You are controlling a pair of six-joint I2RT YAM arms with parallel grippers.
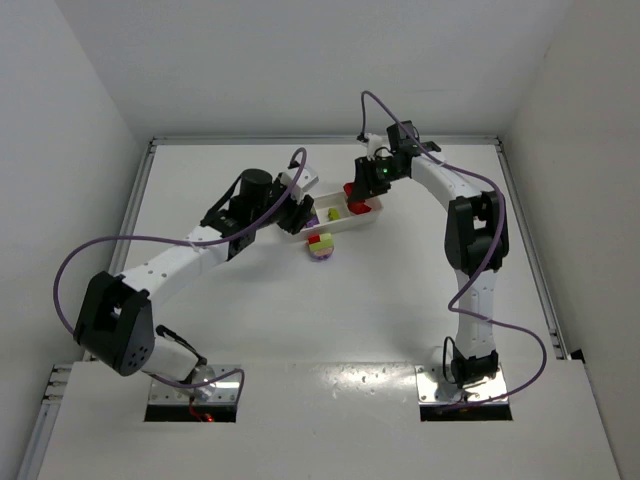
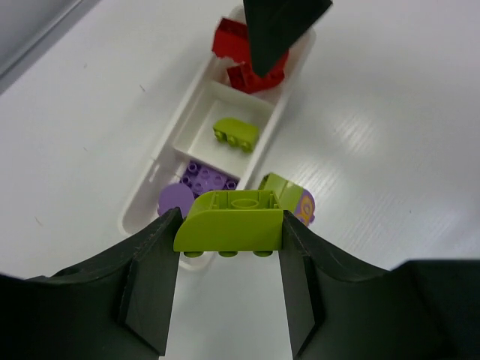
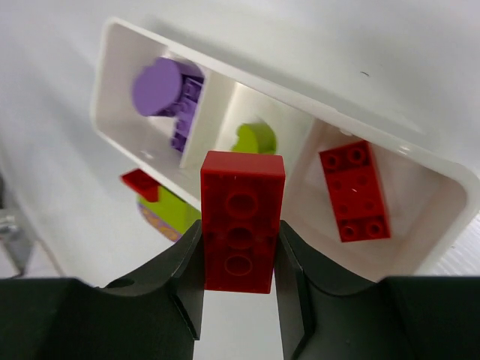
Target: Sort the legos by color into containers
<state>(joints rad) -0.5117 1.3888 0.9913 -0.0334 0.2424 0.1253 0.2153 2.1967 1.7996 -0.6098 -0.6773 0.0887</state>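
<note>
- the table (image 1: 200, 190) carries the long white tray (image 3: 112, 52) near its middle. it has three compartments in a row: purple pieces (image 2: 208, 180) at one end, one yellow-green piece (image 2: 236, 133) in the middle, a red piece (image 3: 354, 191) at the other end.
- the right gripper (image 3: 240, 251) hangs over the tray's red end, jaws closed tight on a red brick (image 3: 241, 217). this looks like the drop step: get the brick squarely over the red compartment, then let the jaws go.
- the left gripper (image 2: 231, 240) is partly closed, pinching a yellow-green brick (image 2: 229, 221) by its sides, at or just short of the purple end. it should go on to the middle compartment, minding the other arm next door.
- a small loose pile (image 1: 321, 246) of red, green and purple lies on the table just beside the tray, so the sorting isn't finished.
</note>
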